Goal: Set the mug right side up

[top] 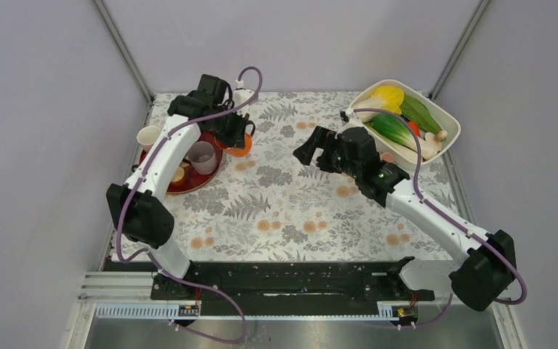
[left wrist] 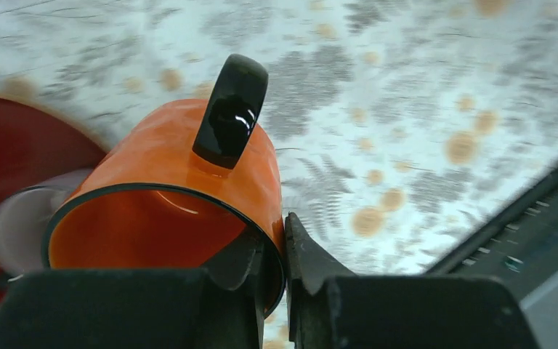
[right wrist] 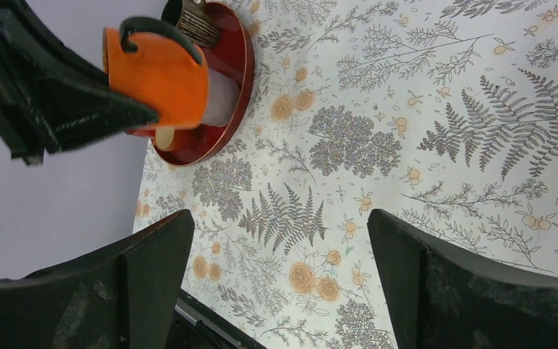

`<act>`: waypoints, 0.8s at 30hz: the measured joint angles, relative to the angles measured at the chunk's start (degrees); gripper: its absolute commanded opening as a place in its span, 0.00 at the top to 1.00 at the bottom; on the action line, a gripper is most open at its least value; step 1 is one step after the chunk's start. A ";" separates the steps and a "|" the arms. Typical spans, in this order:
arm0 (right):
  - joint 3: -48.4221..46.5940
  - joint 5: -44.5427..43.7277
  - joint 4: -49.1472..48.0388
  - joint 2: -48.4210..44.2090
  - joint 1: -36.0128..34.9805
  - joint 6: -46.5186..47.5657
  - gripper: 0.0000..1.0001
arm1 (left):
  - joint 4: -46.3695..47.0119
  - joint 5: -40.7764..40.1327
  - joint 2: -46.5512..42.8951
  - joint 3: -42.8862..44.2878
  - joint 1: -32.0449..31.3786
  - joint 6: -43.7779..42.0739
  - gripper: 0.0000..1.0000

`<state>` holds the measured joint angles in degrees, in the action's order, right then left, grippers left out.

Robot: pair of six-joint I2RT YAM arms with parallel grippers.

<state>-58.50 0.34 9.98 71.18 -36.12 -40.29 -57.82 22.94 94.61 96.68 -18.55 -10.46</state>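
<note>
Your left arm (top: 158, 161) and right arm (top: 436, 222) share one build: white tube links between chunky black joint housings (top: 142, 214), with a purple cable (top: 251, 73) looping along each. A small green light (top: 383, 175) glows on the right one. The right gripper (right wrist: 280, 214) has matte black, scuffed fingers. The left gripper (left wrist: 276, 240) has smooth black wedges tapering to points.

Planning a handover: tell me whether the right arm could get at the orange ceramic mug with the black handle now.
Probably yes. The right gripper is open, and only bare floral tablecloth lies between it and the orange ceramic mug, though the left gripper clamps its rim.
</note>
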 measured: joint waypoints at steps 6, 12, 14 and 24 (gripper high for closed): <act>0.39 -0.33 0.68 -0.48 0.00 0.39 0.01 | -2.43 -13.00 11.54 13.66 4.33 -7.34 1.00; 2.56 -1.22 2.16 -2.21 0.00 0.94 0.01 | -0.35 -20.26 25.68 24.59 7.89 -11.39 1.00; 3.15 -1.40 2.62 -2.80 0.00 1.01 0.00 | -0.09 -21.64 29.62 26.21 8.79 -12.22 1.00; 3.52 -1.38 3.80 -3.74 0.00 1.01 0.01 | 1.05 -23.06 37.57 27.67 12.09 -14.12 1.00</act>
<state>-54.98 -1.04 13.78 67.44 -36.12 -39.29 -56.77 -0.12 132.18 124.36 -6.46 -24.58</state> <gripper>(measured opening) 0.993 0.137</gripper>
